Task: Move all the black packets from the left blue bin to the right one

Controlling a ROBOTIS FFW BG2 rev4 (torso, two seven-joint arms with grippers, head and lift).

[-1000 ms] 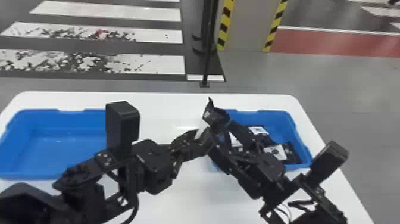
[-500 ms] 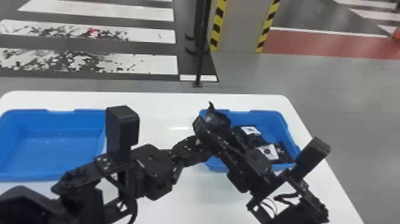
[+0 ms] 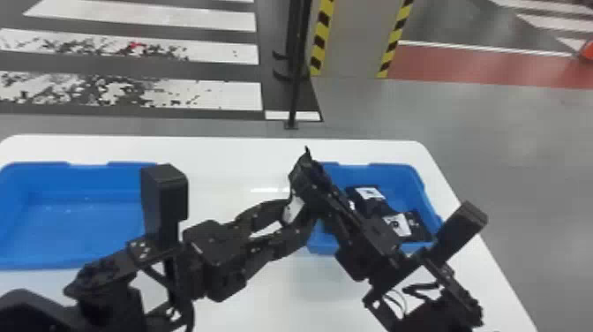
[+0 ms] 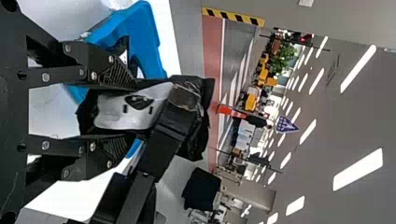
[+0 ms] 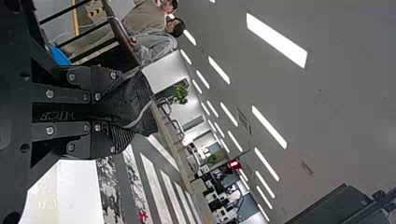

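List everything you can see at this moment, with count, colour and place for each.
Table: one, white, under both bins.
Left blue bin: one, blue, on the table's left side.
Right blue bin: one, blue, on the table's right side.
Packets in the right bin: at least two, black with white labels.
Raised packet: apparently one, black with a white patch, where the grippers meet near the right bin's left edge.
Pole: one, dark, on the floor behind the table.
Crosswalk stripes: several, white, on the floor behind.
Left gripper: one, black, at the raised packet.
Right gripper: one, black, shut on the raised packet.
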